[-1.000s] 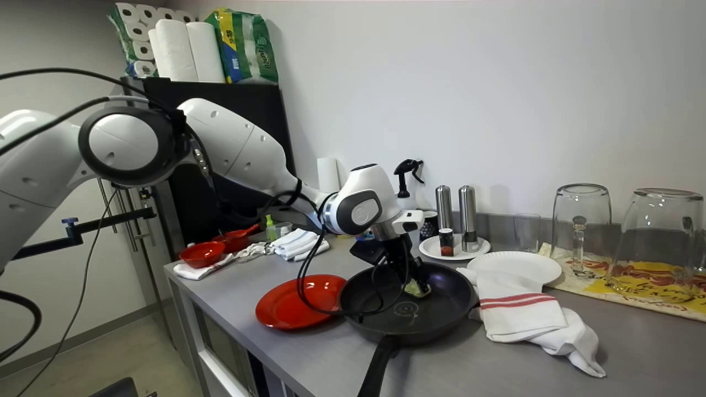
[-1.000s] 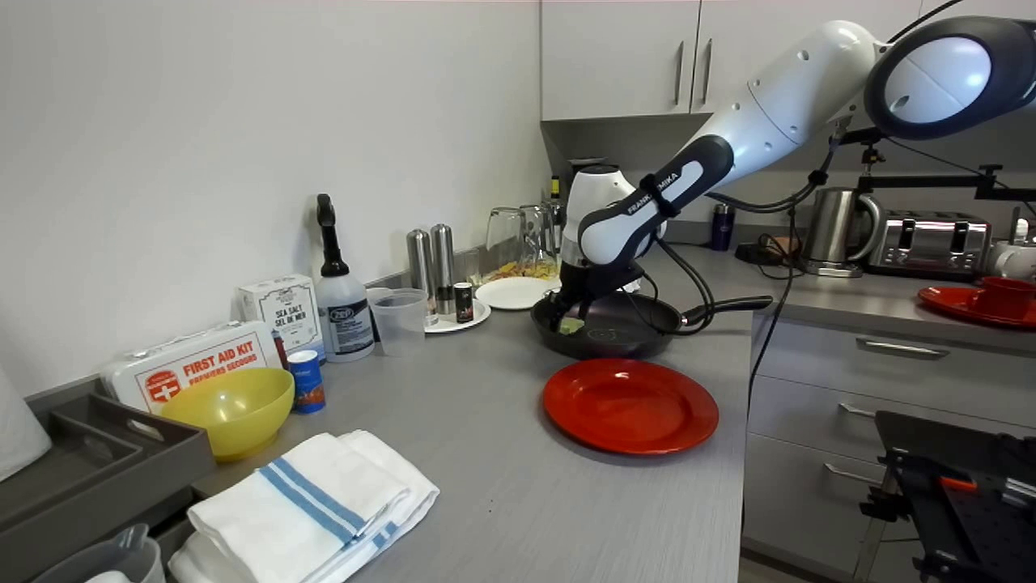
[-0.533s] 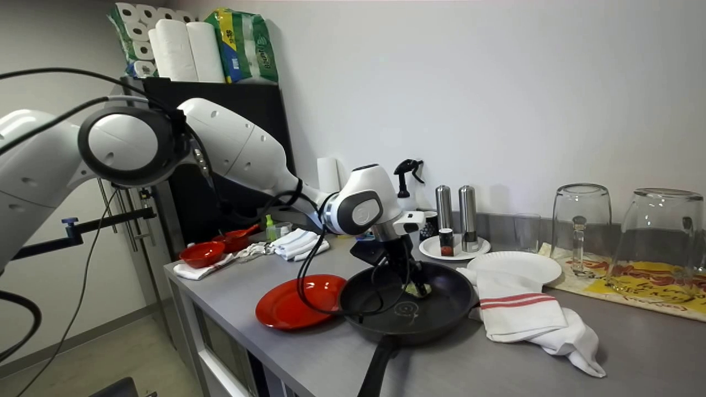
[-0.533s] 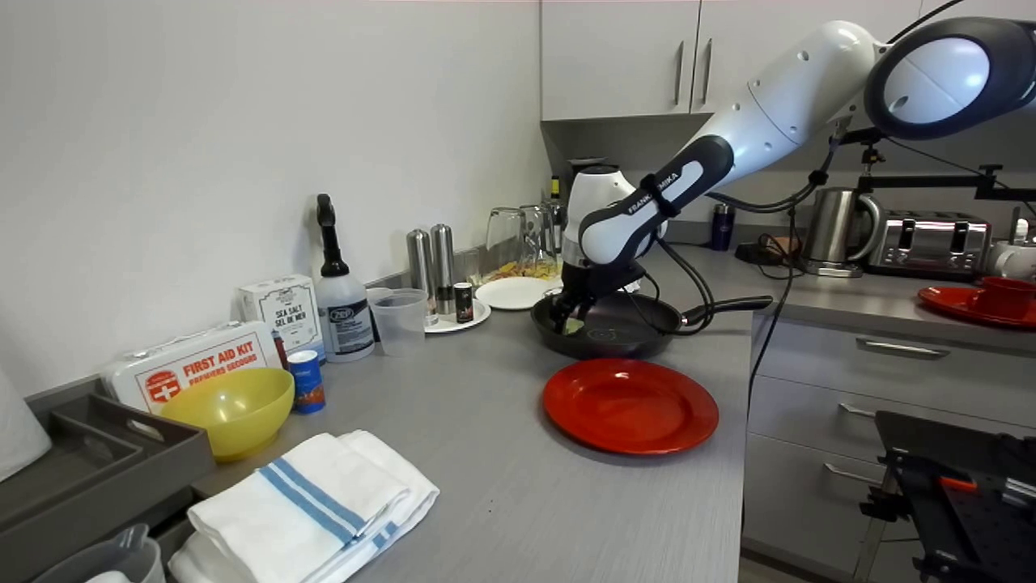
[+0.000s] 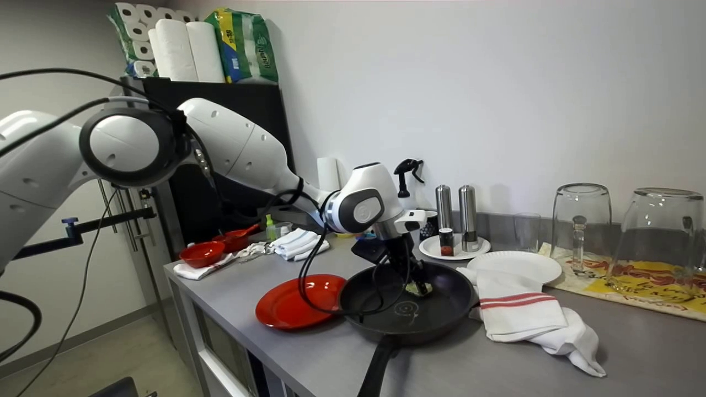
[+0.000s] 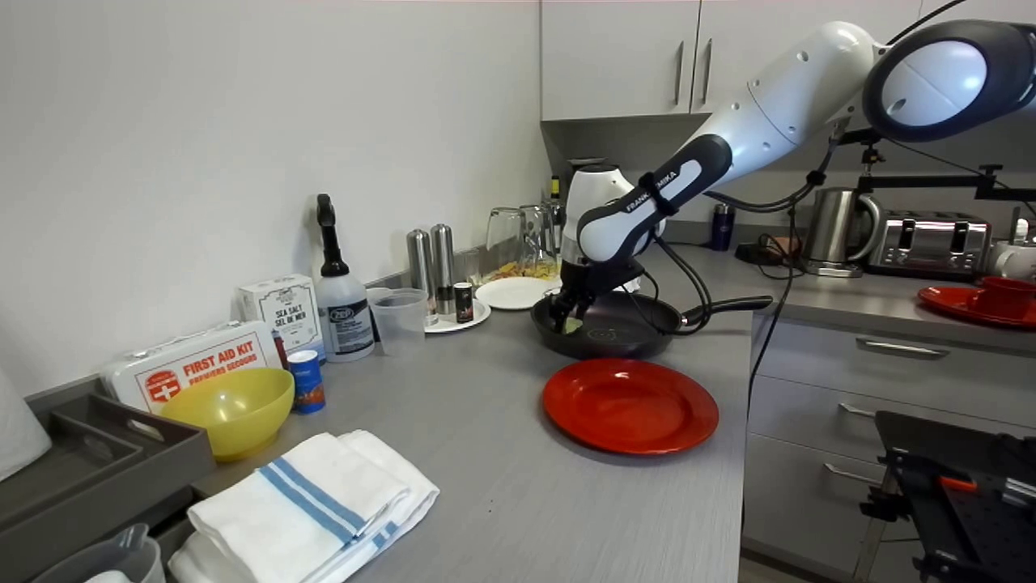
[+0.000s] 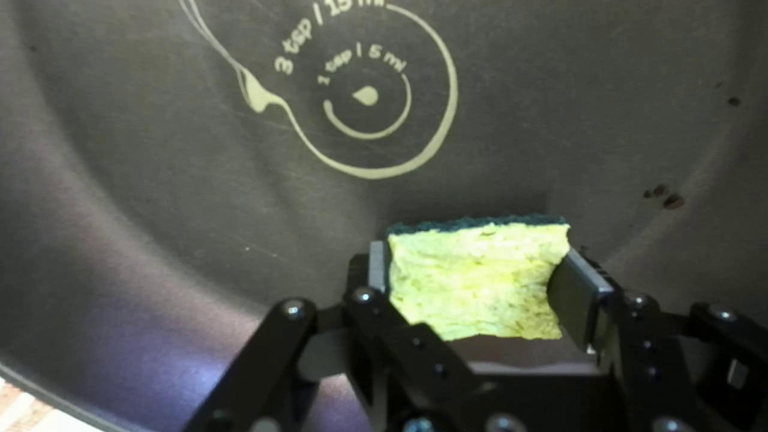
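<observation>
A yellow-green sponge [image 7: 474, 282] with a dark green scouring layer sits between the fingers of my gripper [image 7: 479, 273] in the wrist view. Both pads press on its ends, and the right pad [image 7: 576, 294] dents its side. Around it is the dark frying pan [image 7: 180, 150], with a printed ring mark on its bottom and a few brown specks on the right. In both exterior views the gripper points down inside the pan [image 5: 447, 314], near the rim away from the handle, and the sponge [image 6: 572, 325] shows low at the fingertips. Whether the sponge touches the pan bottom I cannot tell.
A red plate [image 6: 631, 405] lies close beside the pan. A white towel with red stripes [image 5: 518, 303] and a white plate [image 5: 518, 267] are on the pan's other side. Two metal mills [image 5: 468, 215] stand behind. The arm's cable loop [image 5: 303, 275] hangs over pan and plate.
The gripper's fingers have come together onto the sponge, which were wider apart a second ago. The arm has hardly moved, and the pan and plates are where they were.
</observation>
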Controlling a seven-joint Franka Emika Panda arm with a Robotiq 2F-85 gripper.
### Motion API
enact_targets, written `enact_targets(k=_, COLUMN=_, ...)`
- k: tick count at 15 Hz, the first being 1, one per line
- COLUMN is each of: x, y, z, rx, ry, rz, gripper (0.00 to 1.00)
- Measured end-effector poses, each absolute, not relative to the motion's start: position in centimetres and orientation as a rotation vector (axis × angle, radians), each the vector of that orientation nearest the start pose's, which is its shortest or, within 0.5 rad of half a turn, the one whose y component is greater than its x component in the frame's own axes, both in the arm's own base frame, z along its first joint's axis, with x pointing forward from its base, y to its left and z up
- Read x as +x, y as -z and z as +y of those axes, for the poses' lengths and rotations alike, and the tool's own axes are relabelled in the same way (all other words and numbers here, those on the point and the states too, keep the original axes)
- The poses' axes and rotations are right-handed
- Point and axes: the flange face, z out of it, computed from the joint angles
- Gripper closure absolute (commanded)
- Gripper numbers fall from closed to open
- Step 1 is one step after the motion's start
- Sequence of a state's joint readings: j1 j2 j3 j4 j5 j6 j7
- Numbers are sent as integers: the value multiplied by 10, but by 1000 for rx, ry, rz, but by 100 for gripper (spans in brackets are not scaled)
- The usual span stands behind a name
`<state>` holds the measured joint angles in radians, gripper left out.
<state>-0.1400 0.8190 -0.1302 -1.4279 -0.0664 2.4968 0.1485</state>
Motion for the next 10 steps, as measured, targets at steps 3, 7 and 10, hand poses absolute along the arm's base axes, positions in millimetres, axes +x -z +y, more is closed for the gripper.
enact_targets(k=3, x=729, y=-234, z=-180, rx=-3228, ry=394, rz=520, gripper=61)
enact_targets(k=7, x=728, y=-235, z=-184, rx=-3234, ry=345, rz=546, gripper=61)
enact_targets(k=10, x=726, y=-235, z=-188, rx=-3235, ry=325, rz=580, gripper=61)
